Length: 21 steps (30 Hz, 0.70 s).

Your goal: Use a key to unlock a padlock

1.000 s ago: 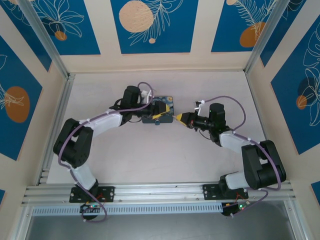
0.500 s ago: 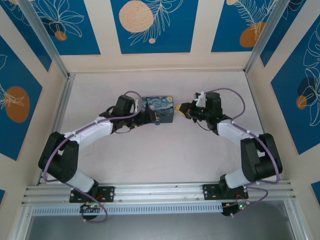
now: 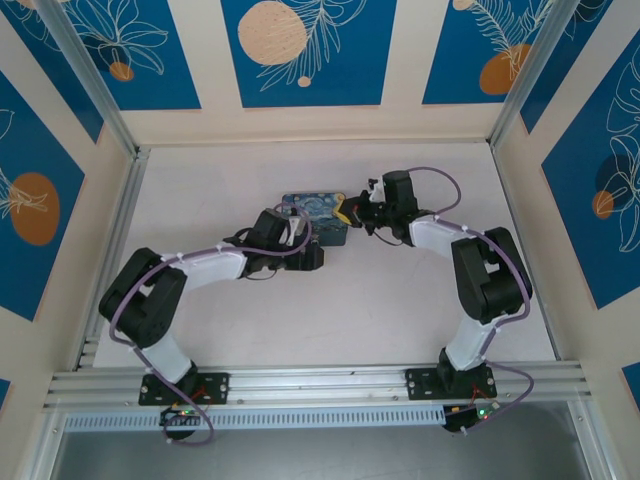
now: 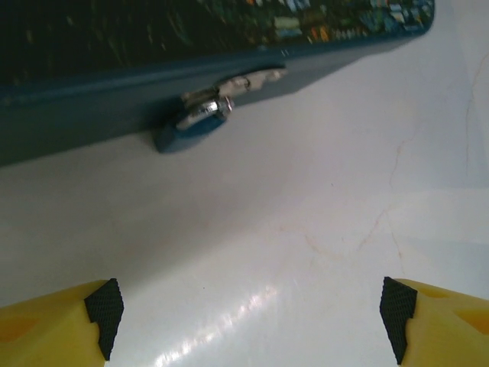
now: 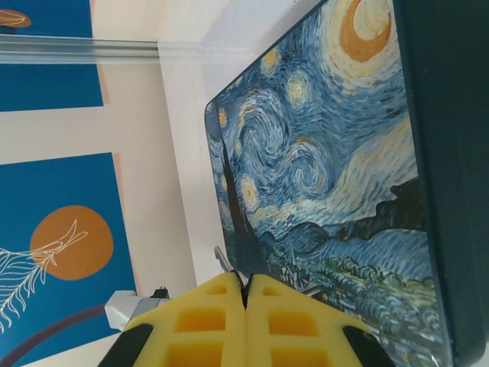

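Observation:
The square swirl-painted box (image 3: 312, 212) lies mid-table. In the left wrist view its dark blue side (image 4: 92, 84) carries a silvery latch (image 4: 229, 84) with a small blue padlock hanging from it by a silvery shackle. My left gripper (image 3: 308, 256) (image 4: 250, 321) is open just in front of that side, nothing between its fingers. My right gripper (image 3: 347, 210) (image 5: 246, 287) is at the box's right edge, shut on the key (image 5: 223, 260), a thin grey sliver poking out of the fingertips beside the painted lid (image 5: 328, 168).
Blue-and-cream patterned walls (image 3: 300, 50) close in the table on three sides. Aluminium posts (image 3: 95, 90) stand at the back corners and a rail (image 3: 320, 380) runs along the near edge by the arm bases.
My left gripper has come off the box's left side and swung round to its near side. My right gripper has moved left and back, up to the box's right edge.

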Available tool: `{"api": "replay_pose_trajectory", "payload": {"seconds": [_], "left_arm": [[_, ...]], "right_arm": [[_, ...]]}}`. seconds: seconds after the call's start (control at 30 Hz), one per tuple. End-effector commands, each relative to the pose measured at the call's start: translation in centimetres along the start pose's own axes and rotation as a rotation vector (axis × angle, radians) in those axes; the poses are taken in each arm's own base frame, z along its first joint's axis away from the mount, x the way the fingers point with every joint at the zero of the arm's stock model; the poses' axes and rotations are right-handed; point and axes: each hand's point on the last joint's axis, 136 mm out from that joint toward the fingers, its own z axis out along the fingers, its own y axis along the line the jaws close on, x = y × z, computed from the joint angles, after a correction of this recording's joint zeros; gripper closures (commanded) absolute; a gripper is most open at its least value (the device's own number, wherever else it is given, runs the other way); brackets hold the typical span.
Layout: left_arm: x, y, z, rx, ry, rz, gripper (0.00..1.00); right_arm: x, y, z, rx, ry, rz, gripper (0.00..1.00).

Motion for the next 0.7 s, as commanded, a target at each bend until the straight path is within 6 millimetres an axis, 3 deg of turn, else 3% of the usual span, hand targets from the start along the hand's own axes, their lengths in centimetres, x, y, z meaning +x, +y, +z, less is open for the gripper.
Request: {"api": "replay_pose_trajectory", "payload": {"seconds": [0.0, 0.67], "left_arm": [[-0.6, 0.6, 1.4, -0.020, -0.046, 0.067, 0.13], [-3.3, 0.2, 5.8, -0.008, -0.155, 0.142, 0.17]], "right_arm": [[-0.3, 0.2, 0.6, 0.007, 0.004, 0.018, 1.00], [-1.8, -2.3, 2.0, 0.046, 0.009, 0.096, 1.00]]}}
